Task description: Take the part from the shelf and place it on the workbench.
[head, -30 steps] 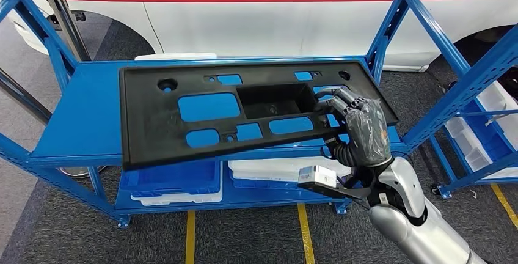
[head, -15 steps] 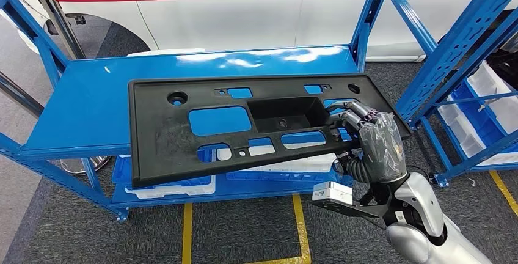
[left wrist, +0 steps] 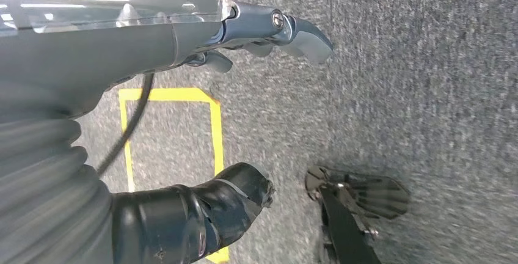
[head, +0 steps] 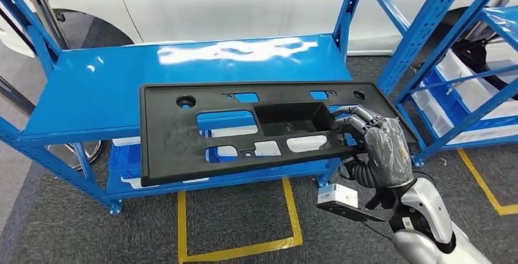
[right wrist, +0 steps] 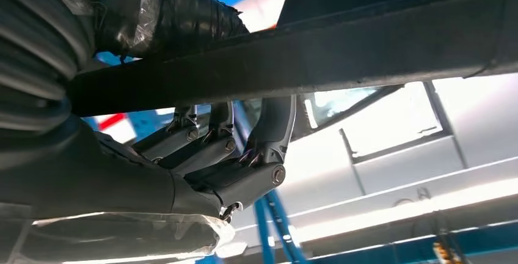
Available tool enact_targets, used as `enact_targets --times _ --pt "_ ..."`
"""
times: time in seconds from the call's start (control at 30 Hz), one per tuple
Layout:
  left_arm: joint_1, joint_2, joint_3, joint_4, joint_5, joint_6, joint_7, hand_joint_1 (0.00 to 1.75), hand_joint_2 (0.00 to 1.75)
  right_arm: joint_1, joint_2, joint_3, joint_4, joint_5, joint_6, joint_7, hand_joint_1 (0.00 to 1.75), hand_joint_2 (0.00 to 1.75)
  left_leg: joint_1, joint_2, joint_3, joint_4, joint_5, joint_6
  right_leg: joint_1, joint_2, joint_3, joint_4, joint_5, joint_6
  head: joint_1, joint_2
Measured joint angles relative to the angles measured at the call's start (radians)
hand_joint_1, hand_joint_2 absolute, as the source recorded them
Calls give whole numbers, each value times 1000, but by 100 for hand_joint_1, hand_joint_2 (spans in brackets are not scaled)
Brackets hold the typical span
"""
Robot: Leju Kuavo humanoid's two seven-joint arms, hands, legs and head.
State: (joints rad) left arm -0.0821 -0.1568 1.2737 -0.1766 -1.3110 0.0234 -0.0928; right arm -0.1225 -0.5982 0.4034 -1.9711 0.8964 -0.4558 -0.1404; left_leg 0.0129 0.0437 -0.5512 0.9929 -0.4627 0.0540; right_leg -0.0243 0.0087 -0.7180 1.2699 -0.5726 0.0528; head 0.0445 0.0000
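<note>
Midway through the carry, the right hand [head: 380,148] grips a long black plastic panel [head: 244,132] by its right end, fingers [head: 359,116] hooked through one of its cut-outs, thumb beneath the edge. Clear of the blue shelf [head: 91,93], the panel hangs roughly level over the shelf's front rail and the grey floor [head: 238,227], unsupported at its far end. At the robot's side the left hand [left wrist: 183,215] hangs over the floor, its fingers [left wrist: 293,32] loosely apart and holding nothing. Judging by this, the pick looks done; next comes a turn toward the workbench, keeping the lopsided panel level and clear of the shelf uprights.
</note>
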Motion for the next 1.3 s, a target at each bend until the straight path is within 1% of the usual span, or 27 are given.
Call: enact_targets --times 0.03,0.1,0.17,0.23,0.3,0.33,0.4,0.47,0.5,0.53,0.57,0.63,0.7,0.73,0.8,0.83,0.87,0.9,0.97,1.0,1.03,1.07,1.1,1.13,1.2,1.23,1.3 --pt "0 0 0 0 1 0 0 0 175 0 0 -1 0 0 1 0 175 175 -1 11 -16 6 7 -1 -3 -2 10 23 17 6 0 0" --pt "-2 0 0 0 1 -1 0 0 175 0 0 -4 0 -1 2 0 175 175 -1 30 -48 25 17 -7 -9 -18 76 -25 78 13 0 0" --pt "-4 -1 0 0 1 -2 0 0 175 -1 0 -8 -1 -1 3 0 175 175 -2 45 -68 43 24 -16 -4 -62 176 -158 72 7 0 0" --pt "-5 -2 0 0 1 -2 0 0 175 -3 0 -10 -2 -1 3 0 175 175 -3 61 -70 49 34 -28 7 -85 222 -240 40 -13 0 0" --pt "-6 -2 0 1 2 -2 0 0 175 -4 0 -11 -2 -3 7 0 175 175 -2 76 -68 45 45 -42 10 -68 210 -249 53 -37 0 0" --pt "-6 -2 0 1 3 -2 0 0 175 -6 0 -11 -2 -5 9 0 175 175 0 68 -72 48 37 -49 8 -59 202 -253 64 -47 0 0" --pt "-4 -1 0 1 3 -2 0 0 175 -11 3 -11 -2 -11 16 0 175 175 1 19 -89 98 -35 -59 3 -41 177 -260 93 -64 -1 0" --pt "-2 -2 0 1 3 -2 0 0 175 -15 8 -11 -2 -16 22 0 175 175 2 -28 -112 209 -137 -60 5 -19 143 -258 122 -72 -1 0" --pt "-2 -1 0 1 2 -2 -1 0 175 -15 11 -11 -2 -17 25 0 175 175 1 -35 -118 262 -163 -60 7 -7 125 -256 135 -73 0 0" --pt "-2 -1 0 1 2 -1 -2 0 175 -15 13 -11 -2 -19 26 0 175 175 1 -38 -113 293 -164 -57 8 5 106 -252 148 -73 0 0" --pt "-2 -1 0 1 2 -1 -3 0 175 -15 14 -11 -2 -20 28 0 175 175 0 -40 -93 291 -145 -54 9 18 86 -248 159 -71 0 0" --pt "-4 0 0 1 3 1 -5 0 175 -15 16 -11 -2 -24 32 0 175 175 0 -62 -9 194 -96 -43 9 41 51 -238 182 -66 -1 0" --pt "-5 1 0 1 3 3 -7 0 175 -17 18 -11 -2 -28 37 0 175 175 -1 -100 79 62 -92 -33 10 62 29 -234 205 -56 -1 0" --pt "-5 1 0 1 3 4 -8 0 175 -17 19 -11 -2 -31 41 1 175 175 -2 -113 100 24 -99 -31 10 71 24 -235 216 -50 -1 0" --pt "-6 0 0 1 5 6 -9 0 175 -18 21 -12 -1 -35 47 0 175 175 -4 -103 96 6 -90 -25 9 93 21 -248 243 -35 0 0" --pt "-7 -1 0 1 5 7 -10 0 175 -17 21 -12 -1 -37 50 0 175 175 -2 -90 90 2 -78 -19 9 92 15 -250 244 -29 0 0" --pt "-8 -2 0 1 6 8 -9 0 175 -17 22 -12 -1 -38 53 -1 175 175 -1 -75 80 -2 -64 -11 9 80 6 -239 225 -25 0 0" --pt "-8 -2 0 1 7 9 -9 0 175 -17 24 -12 0 -39 57 -2 175 175 0 -60 68 -5 -50 -3 9 58 -6 -209 185 -23 1 0" --pt "-7 -2 1 2 6 10 -8 0 175 -19 28 -12 2 -41 62 -3 175 175 -5 -30 39 -5 -26 5 6 11 -33 -93 74 -18 1 0" --pt "-6 -2 1 2 6 11 -7 0 175 -19 32 -11 3 -43 64 -3 175 175 -8 -16 23 -2 -14 5 3 1 -42 -28 43 -14 1 0" --pt "-6 -2 1 2 6 12 -6 0 175 -19 35 -10 6 -45 65 -3 175 175 -10 -1 5 1 -4 4 0 -4 -41 22 38 -10 1 0" --pt "-6 -2 1 2 6 13 -5 0 175 -19 38 -9 8 -47 67 -3 175 175 -11 13 -14 6 7 3 -2 -7 -28 46 58 -8 1 0" --pt "-7 -2 1 2 6 14 -4 0 175 -20 41 -8 11 -49 69 -3 175 175 -12 26 -33 12 15 0 -3 -11 2 37 87 -7 1 0" --pt "-9 -2 1 2 6 15 -3 0 175 -21 44 -8 13 -50 71 -3 175 175 -13 37 -48 20 22 -3 -3 -24 53 -9 106 -8 1 0" --pt "-10 -3 1 2 6 15 -1 0 175 -27 48 -7 15 -53 75 -3 175 175 -15 56 -66 31 34 -12 6 -69 174 -157 79 -18 0 0" --pt "-11 -3 1 2 6 15 -1 0 175 -30 49 -7 15 -54 76 -4 175 175 -16 66 -68 33 41 -17 12 -86 214 -218 56 -26 0 0" --pt "-12 -4 1 2 7 16 -1 0 175 -36 52 -7 16 -59 79 -5 175 175 -13 87 -68 29 57 -30 23 -83 227 -266 45 -47 -1 0"
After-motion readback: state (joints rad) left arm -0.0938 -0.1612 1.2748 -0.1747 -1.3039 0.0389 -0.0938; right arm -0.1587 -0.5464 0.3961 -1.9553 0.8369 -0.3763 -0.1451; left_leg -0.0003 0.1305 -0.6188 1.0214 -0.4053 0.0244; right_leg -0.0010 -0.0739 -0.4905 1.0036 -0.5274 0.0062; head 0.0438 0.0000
